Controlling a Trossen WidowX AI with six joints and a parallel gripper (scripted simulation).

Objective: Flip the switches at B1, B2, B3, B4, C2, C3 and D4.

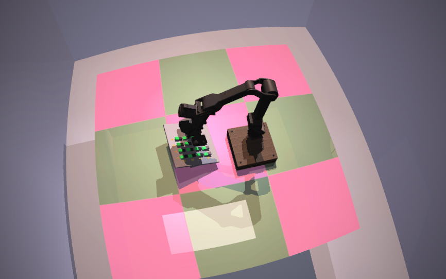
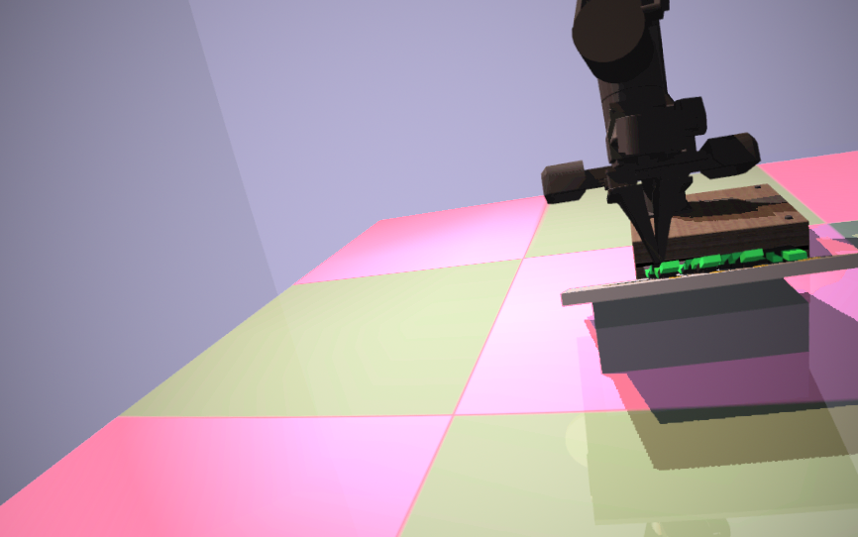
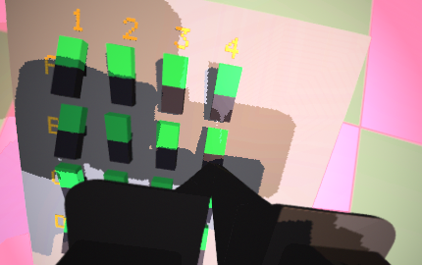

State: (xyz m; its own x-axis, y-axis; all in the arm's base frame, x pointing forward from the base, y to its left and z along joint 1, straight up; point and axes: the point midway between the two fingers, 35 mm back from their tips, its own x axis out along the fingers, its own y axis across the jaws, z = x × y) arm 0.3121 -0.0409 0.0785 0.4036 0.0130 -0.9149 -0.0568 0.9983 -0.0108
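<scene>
My gripper (image 2: pixel 660 258) (image 3: pixel 213 170) is shut and empty. Its tips are low over the panel (image 1: pixel 169 128) (image 2: pixel 588 296) (image 3: pixel 319 74), at the near, black end of switch B4 (image 3: pixel 216 139); I cannot tell whether they touch it. B1 (image 3: pixel 71 132), B2 (image 3: pixel 119 137) and B3 (image 3: pixel 168 145) show whole, green ends far and black ends near. Only the far green ends of C2 (image 3: pixel 116 176) and C3 (image 3: pixel 162 183) show above the left finger. A green sliver of D4 (image 3: pixel 204 238) shows between the fingers. Which ends are raised is hard to tell.
Row A switches, such as A1 (image 3: pixel 70 66) and A4 (image 3: pixel 227 88), stand beyond row B. C1 (image 3: pixel 70 175) is partly hidden by the left finger. The arm's wooden base (image 1: pixel 236 144) (image 2: pixel 714 237) stands near the panel's near side.
</scene>
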